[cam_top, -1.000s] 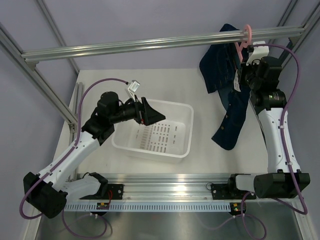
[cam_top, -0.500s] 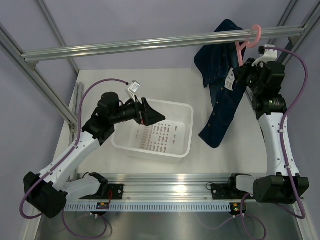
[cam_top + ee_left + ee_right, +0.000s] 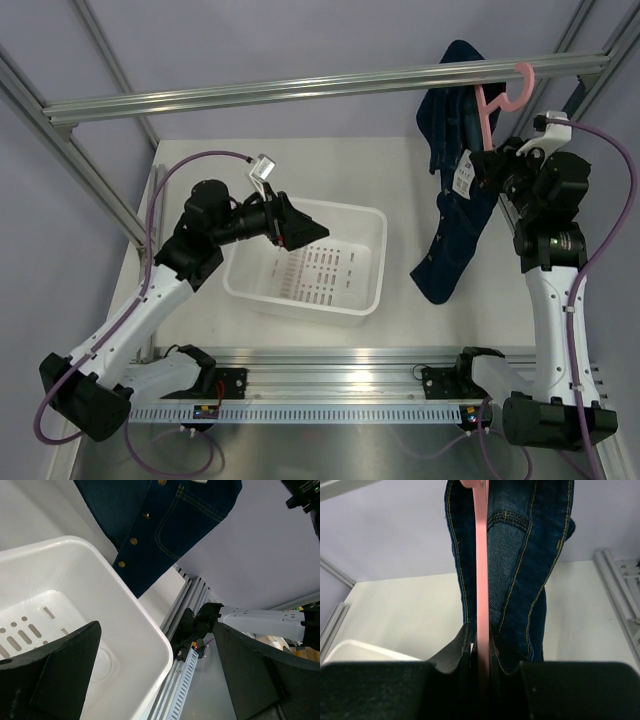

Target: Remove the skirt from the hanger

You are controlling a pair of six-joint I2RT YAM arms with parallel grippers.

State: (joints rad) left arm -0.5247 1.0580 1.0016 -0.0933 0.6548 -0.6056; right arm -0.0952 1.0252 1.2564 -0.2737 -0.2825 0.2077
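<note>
Our right end effector (image 3: 481, 647) pinches the hanger (image 3: 481, 560) at upper right; the left end effector (image 3: 155, 677), spread, should tug the skirt (image 3: 455, 240) downward.

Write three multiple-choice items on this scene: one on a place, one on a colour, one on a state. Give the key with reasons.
1. The left gripper hangs over:
A a wooden shelf
B the white bin
C a cardboard box

2. The hanger is:
A light pink
B white
C black

3. The right gripper is:
A wide open
B shut on nothing
C shut on the hanger

Key:
1 B: the left wrist view looks down into the bin between its open fingers.
2 A: a pink strip stands against the dark blue skirt in the right wrist view.
3 C: its fingers pinch that strip.
</note>
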